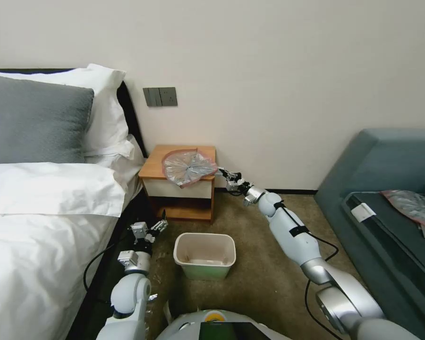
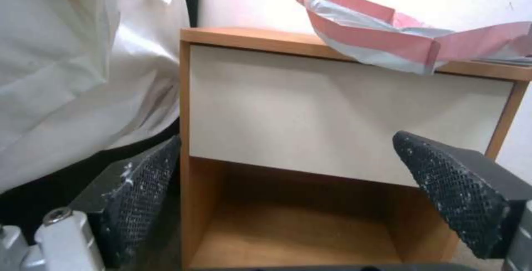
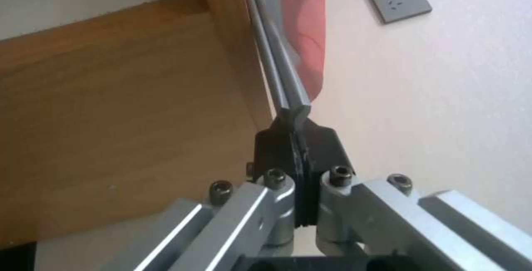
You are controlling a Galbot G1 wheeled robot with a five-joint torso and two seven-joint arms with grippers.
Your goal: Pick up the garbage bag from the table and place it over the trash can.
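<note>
The garbage bag (image 1: 189, 166), crinkled grey plastic with a pink-red rim, lies on top of the table (image 1: 155, 166) and hangs a little over its front edge. My right gripper (image 1: 221, 172) reaches to the table's right side and is shut on the stiff grey strips at the bag's edge. The right wrist view shows its black pads (image 3: 288, 138) pressed together on the ends of the two strips. The trash can (image 1: 180, 252) stands on the carpet in front of the table. My left gripper (image 1: 158, 227) hovers low beside the bed, open, facing the table's drawer front (image 2: 332, 109) below the bag (image 2: 382, 42).
The bed (image 1: 42, 212) with pillows runs along the left. A grey-green sofa (image 1: 387, 165) stands on the right with another flat pink-edged plastic bag (image 1: 411, 205) on it. Open carpet (image 1: 264, 255) lies between the can and the sofa.
</note>
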